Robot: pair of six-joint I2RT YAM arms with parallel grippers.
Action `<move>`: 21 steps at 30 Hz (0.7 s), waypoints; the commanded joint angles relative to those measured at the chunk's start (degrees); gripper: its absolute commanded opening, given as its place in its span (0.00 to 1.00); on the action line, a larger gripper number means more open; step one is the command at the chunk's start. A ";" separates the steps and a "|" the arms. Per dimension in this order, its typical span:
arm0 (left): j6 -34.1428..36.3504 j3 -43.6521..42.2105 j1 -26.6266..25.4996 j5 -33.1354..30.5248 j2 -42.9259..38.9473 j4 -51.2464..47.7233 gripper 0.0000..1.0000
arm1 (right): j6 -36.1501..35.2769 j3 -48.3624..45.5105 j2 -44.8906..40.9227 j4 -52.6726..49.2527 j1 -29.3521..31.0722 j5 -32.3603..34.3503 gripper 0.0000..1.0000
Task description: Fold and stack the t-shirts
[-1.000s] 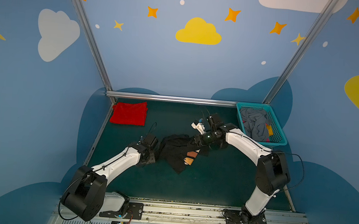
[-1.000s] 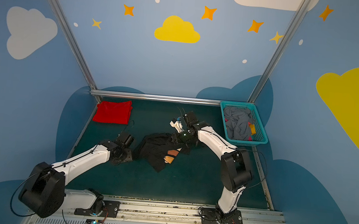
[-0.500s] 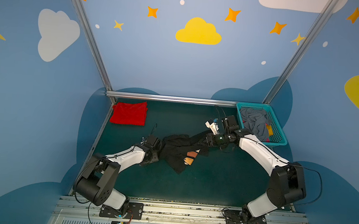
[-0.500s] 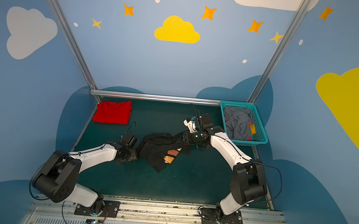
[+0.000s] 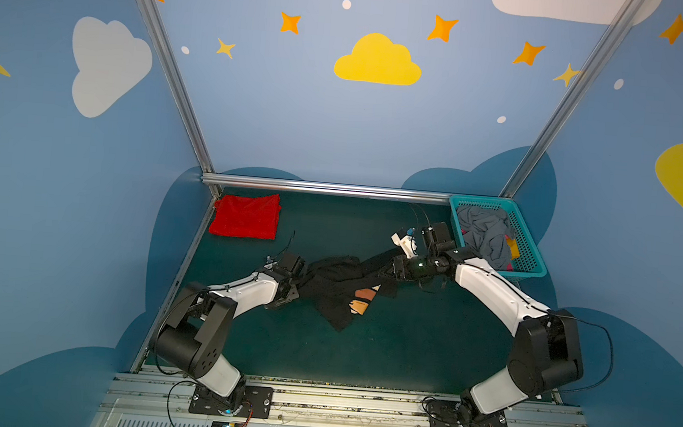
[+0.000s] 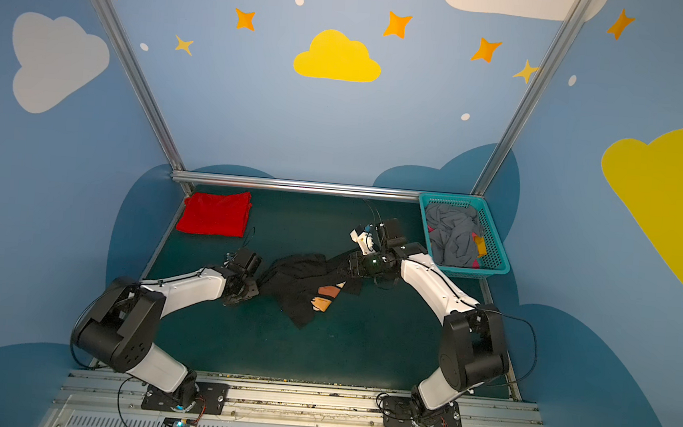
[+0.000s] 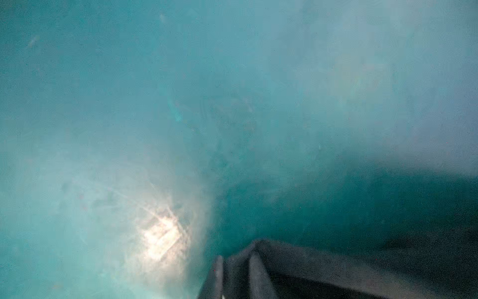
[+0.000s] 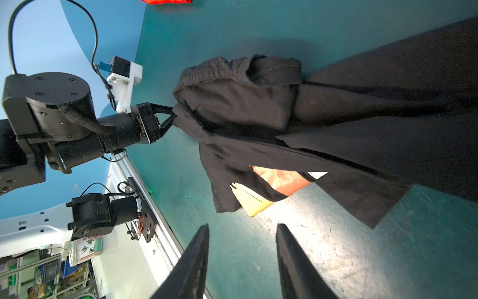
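Plainly, the left gripper (image 8: pixel 172 116) has its jaws brought together to a point on a bunched edge of the black t-shirt (image 8: pixel 336 116), close to a stitched hem. The left wrist view shows only a dark fold of cloth right at the jaws and blurred teal beyond. The right gripper (image 8: pixel 243 226) has its jaws apart with bare table (image 5: pixel 404 344) between them, so it holds nothing. Whether cloth catches the outside of a finger I cannot tell.

From the left jaws the shirt runs away toward the right gripper. Its long axis lies along the line between the two grippers, and it is crumpled rather than spread. From the right jaws the cloth lies ahead of the fingertips and off to one side, with a broad dark panel passing close by. The left arm already has its end, and the right is the nearer arm for the free end. I judge the coming move depends on the right jaws closing on that near panel so the shirt can be drawn flat.

The fabric is soft, matte and limp, with heavy folds. An orange and cream print (image 8: pixel 271 186) shows through a gap in the folds. Farther from both jaws, past the left gripper, the red t-shirt (image 5: pixel 246 215) lies folded flat. Behind the right gripper is a teal mesh basket (image 5: pixel 532 263) holding grey cloth.
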 commanded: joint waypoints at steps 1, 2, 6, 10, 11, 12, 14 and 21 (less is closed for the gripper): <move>-0.49 -2.45 -0.19 7.02 3.10 2.39 0.07 | 0.49 -0.72 -2.07 0.18 -0.59 1.06 0.44; -0.42 -2.16 -0.15 6.58 2.09 1.39 0.05 | 0.45 -0.89 -2.06 -0.13 -0.75 1.38 0.44; 0.23 -0.61 -0.17 4.24 -3.34 -3.11 0.05 | 1.17 -1.57 -2.27 -2.68 -2.54 5.42 0.44; 1.00 2.23 0.03 0.34 -11.75 -8.45 0.05 | 4.23 -4.74 -3.01 -3.85 -7.43 9.98 0.47; 0.80 3.16 0.22 -0.96 -13.99 -9.91 0.05 | 4.89 -5.60 -3.11 -3.73 -8.81 10.63 0.47; 0.24 3.89 0.30 -2.26 -15.88 -11.10 0.05 | 5.35 -6.25 -3.20 -3.59 -9.89 11.38 0.48; 0.73 5.57 0.75 -4.46 -20.21 -12.67 0.05 | 5.97 -7.65 -3.24 -2.86 -11.68 13.11 0.50; 3.26 9.65 2.88 -6.28 -29.40 -13.33 0.05 | 7.78 -9.74 1.78 0.80 -13.60 15.52 0.53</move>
